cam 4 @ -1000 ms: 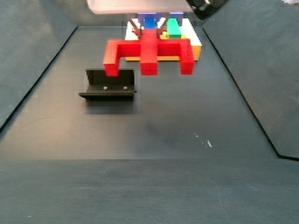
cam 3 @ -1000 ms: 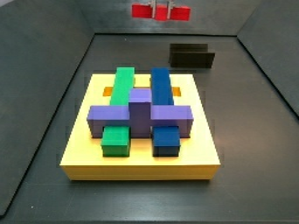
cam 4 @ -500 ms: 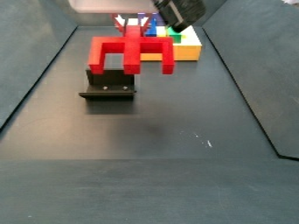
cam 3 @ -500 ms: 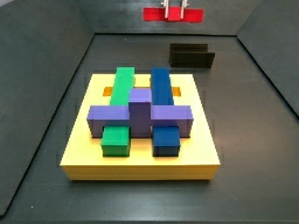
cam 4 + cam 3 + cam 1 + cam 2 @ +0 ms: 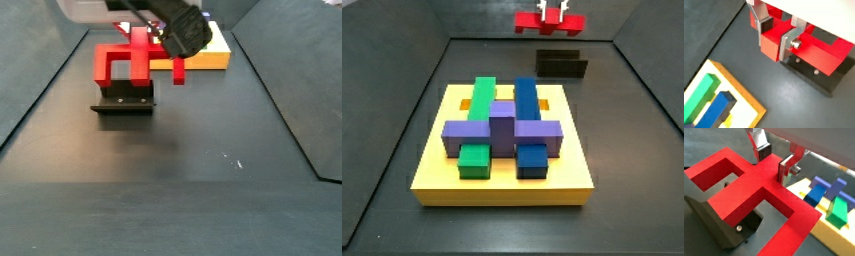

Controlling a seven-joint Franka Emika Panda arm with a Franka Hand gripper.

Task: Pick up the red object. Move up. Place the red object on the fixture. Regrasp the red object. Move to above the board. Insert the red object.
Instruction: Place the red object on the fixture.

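My gripper (image 5: 775, 37) is shut on the central stem of the red object (image 5: 821, 51), a bright red bar with three short legs. In a side view the gripper (image 5: 156, 42) holds the red object (image 5: 128, 63) in the air just above the fixture (image 5: 123, 99), a small dark holder on the floor. In a side view the red object (image 5: 549, 21) hangs high at the back, above the fixture (image 5: 563, 64). The fixture also shows under the piece in both wrist views (image 5: 721, 225) (image 5: 832, 76). The yellow board (image 5: 502, 183) carries green, blue and purple blocks.
The purple cross-shaped block (image 5: 502, 132) lies across a green bar (image 5: 481, 94) and a blue bar (image 5: 525, 95) on the board. Dark walls (image 5: 396, 110) ring the grey floor. The board's corner shows in both wrist views (image 5: 737, 97) (image 5: 839, 235).
The gripper has carried the red object sideways from near the board towards the fixture, and it now hangs just over the fixture.
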